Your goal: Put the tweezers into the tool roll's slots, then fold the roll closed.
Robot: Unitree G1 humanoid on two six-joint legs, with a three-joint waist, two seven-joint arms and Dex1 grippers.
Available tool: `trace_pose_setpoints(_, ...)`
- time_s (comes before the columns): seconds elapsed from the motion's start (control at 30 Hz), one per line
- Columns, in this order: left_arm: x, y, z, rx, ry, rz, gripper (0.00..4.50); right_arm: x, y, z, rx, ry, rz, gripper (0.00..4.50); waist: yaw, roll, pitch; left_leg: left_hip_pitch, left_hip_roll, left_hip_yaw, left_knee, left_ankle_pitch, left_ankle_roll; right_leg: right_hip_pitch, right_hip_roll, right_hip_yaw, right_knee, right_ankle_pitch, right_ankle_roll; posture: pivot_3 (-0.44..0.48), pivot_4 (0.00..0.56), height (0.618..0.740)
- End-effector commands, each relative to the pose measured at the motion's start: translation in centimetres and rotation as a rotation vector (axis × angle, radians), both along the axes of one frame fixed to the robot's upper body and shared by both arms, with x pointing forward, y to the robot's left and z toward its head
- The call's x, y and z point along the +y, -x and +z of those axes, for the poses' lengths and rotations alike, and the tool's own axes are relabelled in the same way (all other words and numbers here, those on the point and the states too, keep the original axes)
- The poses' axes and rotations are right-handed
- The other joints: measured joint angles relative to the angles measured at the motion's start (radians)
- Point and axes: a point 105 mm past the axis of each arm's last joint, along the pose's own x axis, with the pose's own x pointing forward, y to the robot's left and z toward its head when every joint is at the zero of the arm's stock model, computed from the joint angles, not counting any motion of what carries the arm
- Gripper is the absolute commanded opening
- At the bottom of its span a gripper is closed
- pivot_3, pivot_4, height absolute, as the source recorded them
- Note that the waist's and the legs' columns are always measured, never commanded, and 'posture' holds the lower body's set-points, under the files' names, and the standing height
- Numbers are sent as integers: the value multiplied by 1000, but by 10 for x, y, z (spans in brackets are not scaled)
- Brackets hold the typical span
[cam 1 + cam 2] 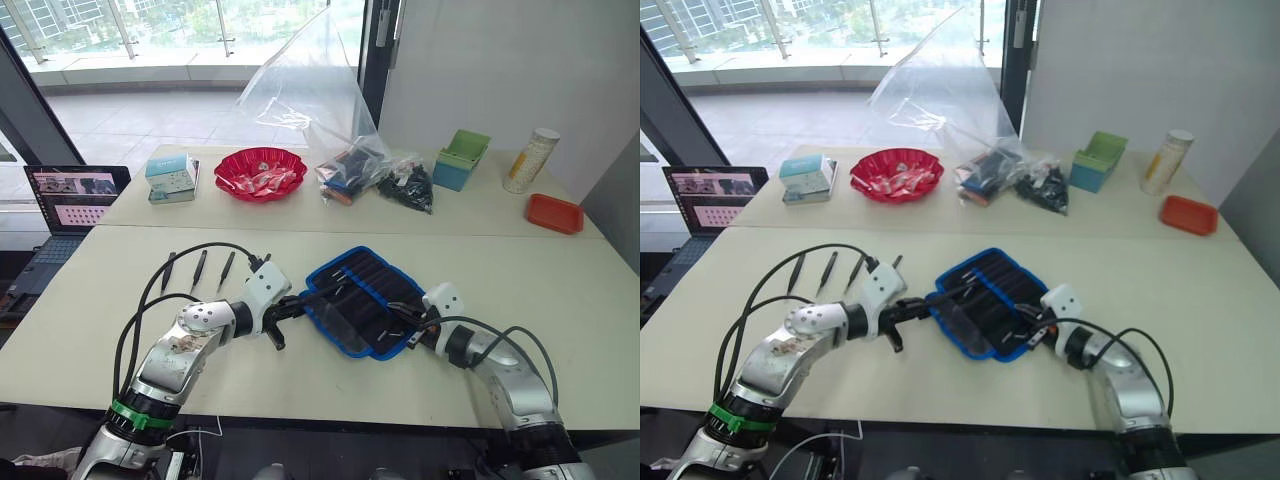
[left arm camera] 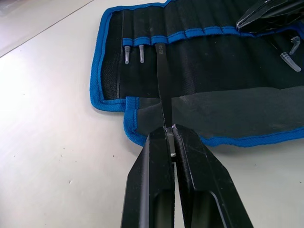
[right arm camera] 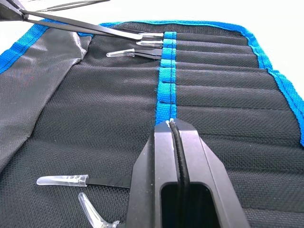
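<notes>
The tool roll (image 1: 352, 276), black fabric with blue edging, lies unrolled at the table's middle. My left gripper (image 2: 170, 138) is at its left edge, shut on the tip of one tweezers (image 2: 161, 80). The rear end of that tweezers sits in a slot under the blue band (image 2: 190, 34). Beside it, two clear-capped tips (image 2: 128, 54) stick out of neighbouring slots. My right gripper (image 3: 170, 126) rests on the roll's right part at the blue band, shut on the thin black strap (image 3: 179, 156). Four more tweezers (image 1: 199, 268) lie on the table left of the roll.
Along the back table stand a boxed item (image 1: 170, 178), a red bowl (image 1: 261, 172), a clear plastic bag (image 1: 345, 165) of dark items, a green box (image 1: 462, 160), a canister (image 1: 530, 160) and a red tray (image 1: 555, 213). A laptop (image 1: 70, 200) sits at far left.
</notes>
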Motion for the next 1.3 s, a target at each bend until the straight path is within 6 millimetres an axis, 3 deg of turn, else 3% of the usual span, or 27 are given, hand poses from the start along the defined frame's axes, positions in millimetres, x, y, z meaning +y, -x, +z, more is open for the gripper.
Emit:
trace_pose_setpoints(0.03,-5,3,7,-36,9,-14,0,-4,10,-28,119,31,-11,30,1,0,0,0,0,0,0,0,0,0,0,0,0,0,0,0,150,740)
trace_pose_setpoints(0.73,-28,-3,-3,9,29,-12,0,-8,12,-30,125,50,-21,30,8,-1,-1,0,-1,0,0,0,0,0,-1,0,-1,0,0,0,150,740)
trace_pose_setpoints(0.97,-34,-17,-2,15,29,-2,0,-7,12,-31,126,63,-17,30,10,-2,-1,0,-1,0,1,0,0,1,-1,0,-1,0,0,0,150,740)
trace_pose_setpoints(1.2,-62,-14,-14,96,77,-72,0,-5,15,-36,135,70,-15,30,12,-4,-3,0,-2,-1,2,0,0,1,-1,0,-1,0,0,0,150,740)
trace_pose_setpoints(1.3,-61,-12,-23,119,24,-89,0,-5,15,-35,134,69,-19,30,12,-5,-4,1,-2,-1,2,0,0,1,-1,0,-1,0,0,0,150,740)
